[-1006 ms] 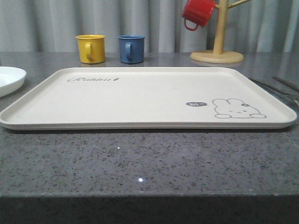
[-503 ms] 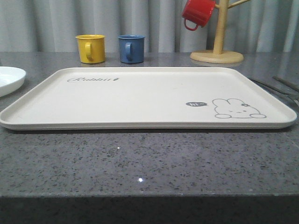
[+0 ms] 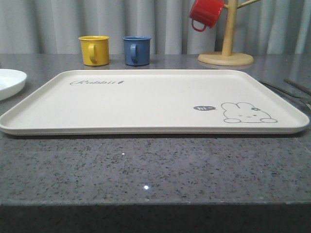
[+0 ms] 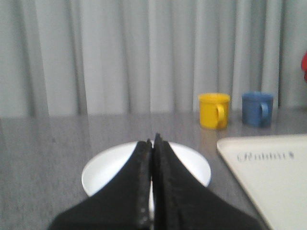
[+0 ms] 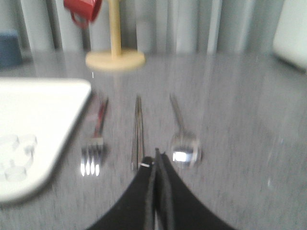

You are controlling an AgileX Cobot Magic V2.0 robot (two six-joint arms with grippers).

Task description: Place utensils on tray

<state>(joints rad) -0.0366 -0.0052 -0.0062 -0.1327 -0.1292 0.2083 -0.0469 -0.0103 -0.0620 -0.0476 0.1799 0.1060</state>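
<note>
tray (image 3: 146, 104): centre of front view, nothing on it, task not started.
plate (image 4: 108, 167): lower centre of left wrist view, on the counter left of the tray.
chopsticks (image 5: 137, 132), fork (image 5: 93, 151), spoon (image 5: 184, 148): mid-frame in right wrist view, side by side, near each other.
left gripper (image 4: 152, 143): fingers pressed together, empty.
right gripper (image 5: 157, 155): fingers together, empty, tips by the chopstick ends.
risk: thin flat metal on a slick counter; fingers must open first, or they'll likely shove pieces, knock neighbours.
</note>
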